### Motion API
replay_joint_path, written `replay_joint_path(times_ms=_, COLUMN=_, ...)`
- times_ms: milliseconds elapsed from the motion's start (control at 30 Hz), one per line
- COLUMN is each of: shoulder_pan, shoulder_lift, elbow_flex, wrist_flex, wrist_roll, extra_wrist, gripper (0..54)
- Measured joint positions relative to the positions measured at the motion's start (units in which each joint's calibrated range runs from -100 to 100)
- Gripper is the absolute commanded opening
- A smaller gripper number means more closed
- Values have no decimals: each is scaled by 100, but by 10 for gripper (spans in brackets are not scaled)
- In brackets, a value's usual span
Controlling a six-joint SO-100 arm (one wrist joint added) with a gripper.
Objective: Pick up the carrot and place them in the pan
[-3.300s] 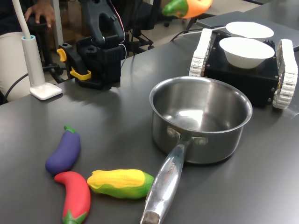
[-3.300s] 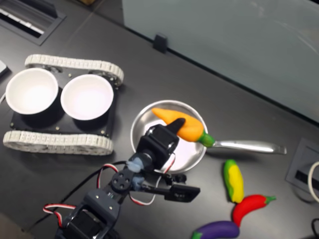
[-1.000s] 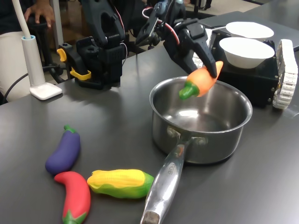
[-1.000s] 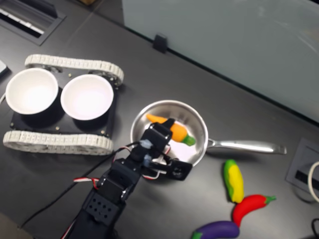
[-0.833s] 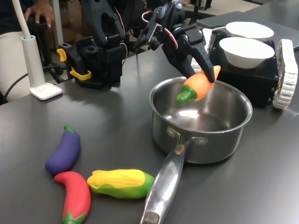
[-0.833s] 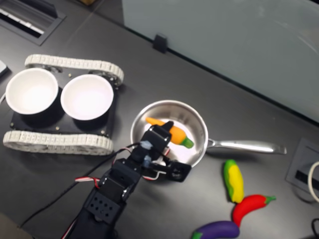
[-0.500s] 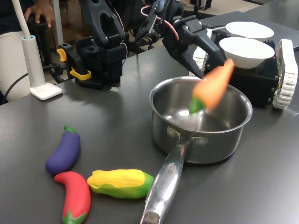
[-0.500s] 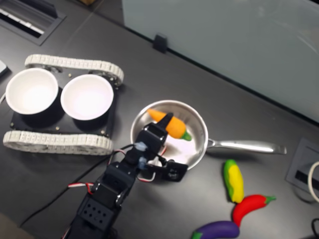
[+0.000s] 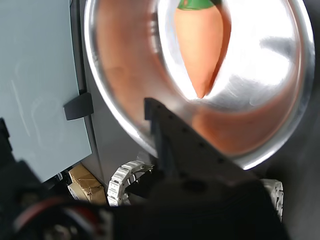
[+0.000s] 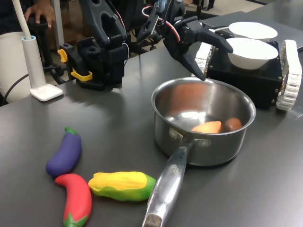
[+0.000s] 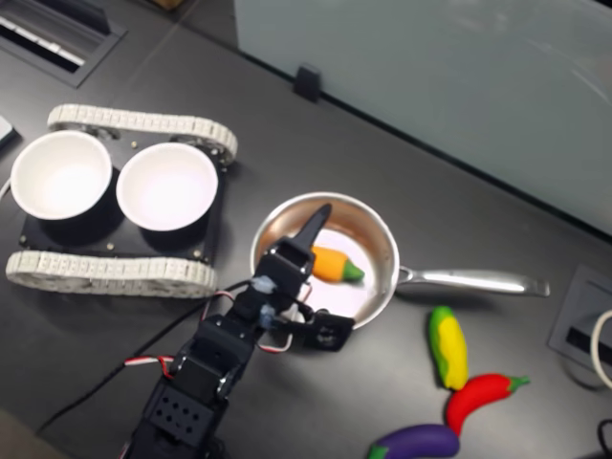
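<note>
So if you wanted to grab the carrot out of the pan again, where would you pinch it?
Probably around the plump orange middle of the carrot, coming straight down from above. It lies flat on the floor of the pan, and the tall steel walls block any sideways reach. The hand hangs open over the rim, so it would likely close across the carrot's short width.

Counter point(image 10: 118, 118): dark grey, matte. Directly on it, first exterior view: pan point(image 10: 203, 120) near centre, handle toward camera; eggplant point(image 10: 64, 152), chili point(image 10: 75, 199), corn point(image 10: 122, 185) grouped at the first exterior view's lower left, corn tip beside pan handle; white lamp base point(image 10: 46, 91); black arm base point(image 10: 99, 59); tracked black platform point(image 10: 246, 71) behind pan.
</note>
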Motion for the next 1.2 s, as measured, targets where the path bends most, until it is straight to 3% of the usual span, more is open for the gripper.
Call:
replay_joint_path(times_ms=333, shoulder_pan=11, shoulder_lift=-362, elbow_flex=72, wrist_flex=8, wrist_roll=-10, extra_wrist=0, gripper=439)
replay_joint_path(times_ms=500, shoulder_pan=11, shoulder_lift=-581, elbow_flex=226, wrist_flex=8, wrist_roll=-10, extra_wrist=0, gripper=407)
replay_joint_path(times_ms=767, shoulder_pan=11, shoulder_lift=-993, elbow_flex=462, wrist_flex=8, wrist_roll=78, extra_wrist=0, gripper=294)
replay_joint_path(times_ms=1033, shoulder_pan=11, shoulder_lift=-1768, elbow_flex=787, wrist_flex=-9, wrist_roll=107, extra_wrist=0, gripper=143)
replay_joint_path(times_ms=1200, shoulder_pan=11, shoulder_lift=-2189, elbow_flex=842, wrist_flex=-9, wrist_roll=107, extra_wrist=0, gripper=111)
